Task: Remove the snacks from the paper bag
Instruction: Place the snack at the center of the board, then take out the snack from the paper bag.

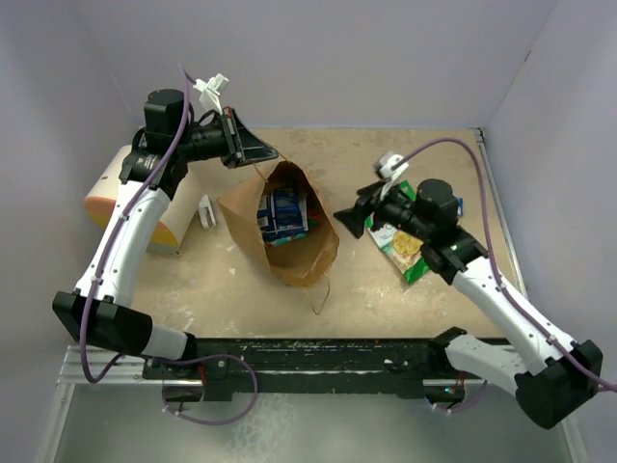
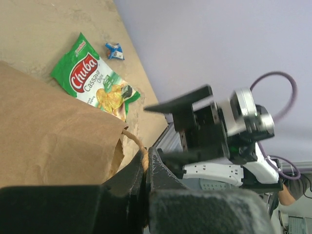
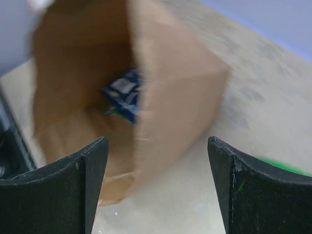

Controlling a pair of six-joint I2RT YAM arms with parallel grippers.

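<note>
The brown paper bag (image 1: 313, 253) stands mid-table with its mouth held open. My left gripper (image 1: 258, 151) is shut on the bag's twisted handle (image 2: 132, 139) at the far rim. Dark blue snacks (image 1: 283, 213) lie inside the bag and show blurred in the right wrist view as a blue packet (image 3: 124, 95). My right gripper (image 1: 349, 220) is open and empty, just right of the bag (image 3: 170, 78), facing its mouth. A green-white snack packet (image 1: 405, 249) lies on the table under the right arm, also seen from the left wrist (image 2: 95, 83). A small blue packet (image 2: 114, 50) lies beyond it.
A cream cylinder with an orange end (image 1: 108, 198) lies at the far left, with a small white block (image 1: 205, 210) beside it. Lilac walls close the table at the back and on both sides.
</note>
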